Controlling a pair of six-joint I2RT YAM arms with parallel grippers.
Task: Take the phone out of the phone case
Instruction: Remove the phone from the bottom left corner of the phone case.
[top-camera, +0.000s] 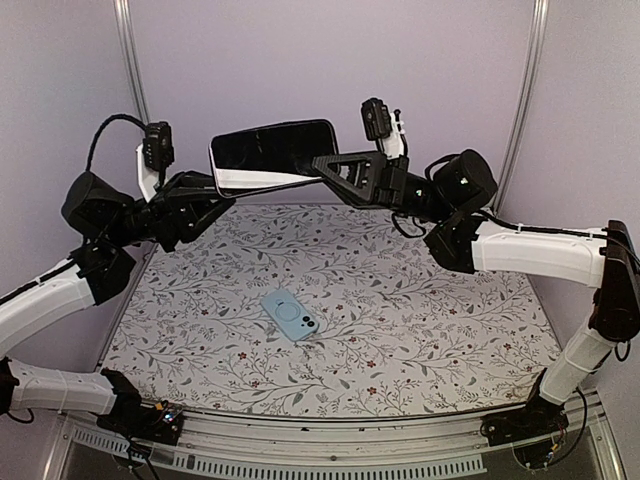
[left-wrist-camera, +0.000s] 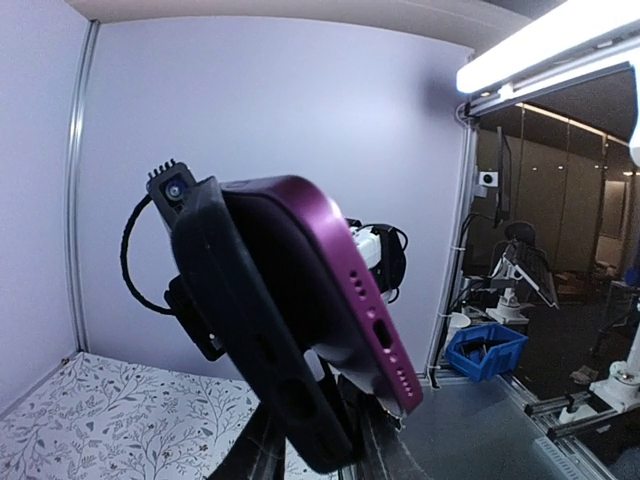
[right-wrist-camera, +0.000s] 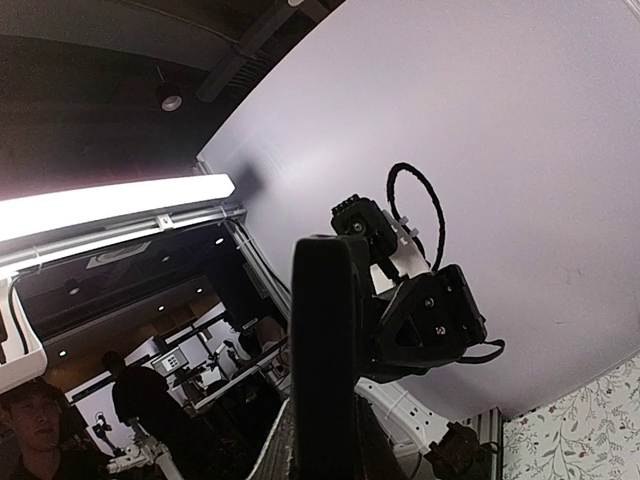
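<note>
Both grippers hold the phone in its case (top-camera: 272, 152) high above the table, screen dark and facing the camera. My left gripper (top-camera: 213, 186) is shut on its left end and my right gripper (top-camera: 320, 166) on its right end. In the left wrist view the purple phone (left-wrist-camera: 345, 270) has come away at one end from the dark case (left-wrist-camera: 250, 330), and my left gripper (left-wrist-camera: 310, 445) clamps the case's lower edge. In the right wrist view the held thing (right-wrist-camera: 325, 340) shows edge-on as a dark slab between the fingers of my right gripper (right-wrist-camera: 322, 445).
A light blue phone-shaped thing (top-camera: 291, 315) with a ring on its back lies flat in the middle of the flower-patterned table (top-camera: 420, 320). Purple walls and metal posts (top-camera: 127, 60) close the back.
</note>
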